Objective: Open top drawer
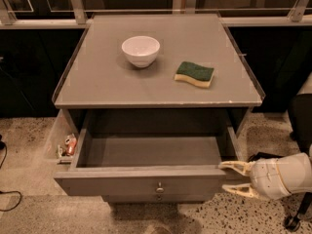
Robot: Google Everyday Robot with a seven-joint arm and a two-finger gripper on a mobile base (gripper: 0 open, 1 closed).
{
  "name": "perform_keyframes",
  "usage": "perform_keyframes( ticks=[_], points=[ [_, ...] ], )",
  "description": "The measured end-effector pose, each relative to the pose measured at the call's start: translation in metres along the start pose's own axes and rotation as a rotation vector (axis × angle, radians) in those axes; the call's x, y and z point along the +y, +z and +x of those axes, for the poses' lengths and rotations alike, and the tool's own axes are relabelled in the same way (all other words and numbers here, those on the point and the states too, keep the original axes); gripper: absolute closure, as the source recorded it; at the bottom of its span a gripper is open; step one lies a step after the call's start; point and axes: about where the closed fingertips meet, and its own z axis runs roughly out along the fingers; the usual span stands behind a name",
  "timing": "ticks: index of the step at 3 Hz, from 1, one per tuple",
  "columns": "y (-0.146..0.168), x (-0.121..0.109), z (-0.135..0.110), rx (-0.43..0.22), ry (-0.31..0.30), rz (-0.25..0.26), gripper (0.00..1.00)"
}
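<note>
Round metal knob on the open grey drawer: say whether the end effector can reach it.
Probably yes: the end effector hangs open by the drawer's right end, nothing between it and the knob.

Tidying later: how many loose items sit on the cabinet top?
2: a white bowl left of centre, a sponge to its right. The gripper is at the open top drawer's right front corner.
</note>
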Motion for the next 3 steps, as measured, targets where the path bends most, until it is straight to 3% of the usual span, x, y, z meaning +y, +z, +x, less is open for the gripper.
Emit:
perform_keyframes(
  ticks=[1, 2, 3],
  points=[
    [-0.0027, -0.0009, -0.0022, 0.001, 0.001, -0.001, 0.16],
    [-0.0027, -0.0009, -0.0022, 0.0, 0.001, -0.001, 0.0],
    [-0.0027, -0.0009, -0.0022, 0.0, 0.001, -0.001, 0.0]
  ],
)
